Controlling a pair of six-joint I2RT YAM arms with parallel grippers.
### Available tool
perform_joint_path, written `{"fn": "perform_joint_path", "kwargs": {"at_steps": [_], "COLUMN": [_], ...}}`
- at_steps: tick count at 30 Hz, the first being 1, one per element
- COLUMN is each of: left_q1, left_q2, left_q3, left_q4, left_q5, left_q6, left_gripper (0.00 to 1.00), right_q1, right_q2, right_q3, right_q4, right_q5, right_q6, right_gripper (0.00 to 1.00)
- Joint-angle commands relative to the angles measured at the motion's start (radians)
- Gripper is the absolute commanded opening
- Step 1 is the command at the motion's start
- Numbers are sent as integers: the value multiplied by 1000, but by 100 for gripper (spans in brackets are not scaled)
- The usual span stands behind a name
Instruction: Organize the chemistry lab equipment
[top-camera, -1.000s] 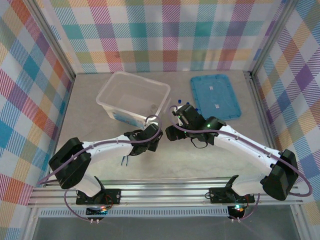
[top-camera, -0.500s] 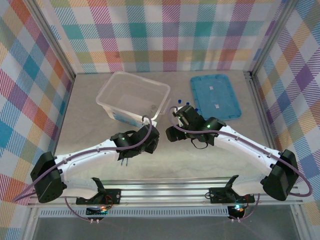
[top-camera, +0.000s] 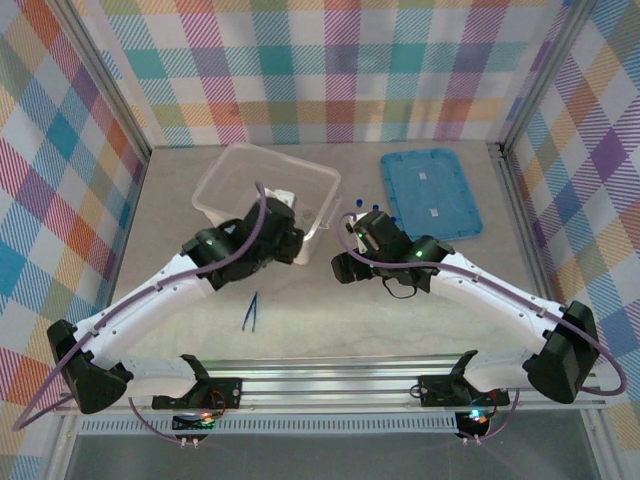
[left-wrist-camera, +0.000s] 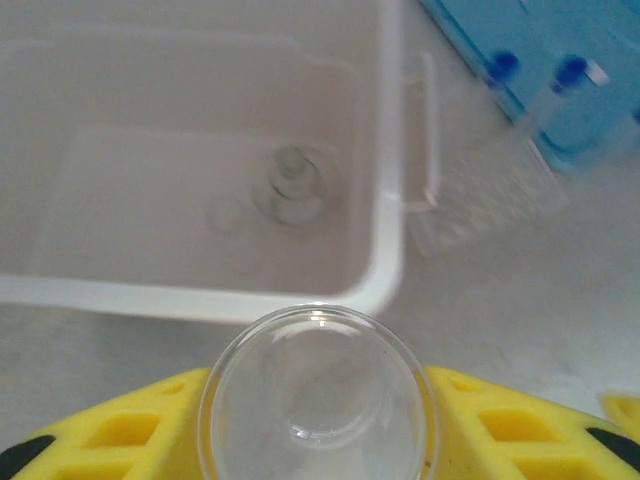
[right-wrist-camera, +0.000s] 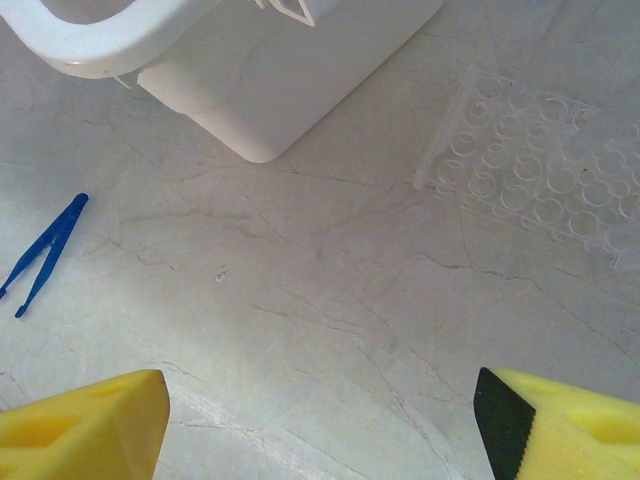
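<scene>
My left gripper (left-wrist-camera: 320, 425) is shut on a round clear glass dish (left-wrist-camera: 315, 365), held between its yellow fingers (left-wrist-camera: 500, 425) just before the near rim of the translucent box (left-wrist-camera: 385, 270). A tiny clear cup (left-wrist-camera: 292, 185) lies on the box floor. In the top view the left gripper (top-camera: 280, 237) hangs at the box's near side. Dark blue tweezers (top-camera: 250, 311) (right-wrist-camera: 45, 255) lie flat on the table. Thin tubes with blue caps (left-wrist-camera: 560, 85) (top-camera: 362, 209) lie by the blue lid. My right gripper (right-wrist-camera: 320, 420) (top-camera: 350, 262) stands open over bare table, holding nothing.
A flat blue lid (top-camera: 432, 192) lies at the back right. A clear well plate (right-wrist-camera: 540, 165) (left-wrist-camera: 480, 195) rests on the table right of the box (top-camera: 215, 182). Checked walls close in the table on three sides.
The left arm has risen from the table near the tweezers and swung back toward the box, carrying the glass dish. The right arm has barely moved.
</scene>
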Motion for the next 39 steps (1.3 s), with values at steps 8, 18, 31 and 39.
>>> {"fn": "perform_joint_path", "kwargs": {"at_steps": [8, 18, 31, 39], "left_q1": [248, 408, 429, 431], "left_q2": [202, 389, 605, 699], "left_q3": [177, 224, 277, 282], "left_q4": [39, 163, 246, 279], "left_q5": [139, 186, 181, 181], "left_q6": [118, 98, 104, 108], "left_gripper": [48, 48, 48, 48], "right_q1": [0, 0, 0, 2], "right_q2": [-32, -39, -54, -68], "right_q3": [-2, -3, -44, -53], "right_q4": [9, 11, 35, 22], "right_q5": [-31, -62, -89, -83], "right_q6": [15, 32, 65, 75], "right_gripper": [81, 81, 80, 80]}}
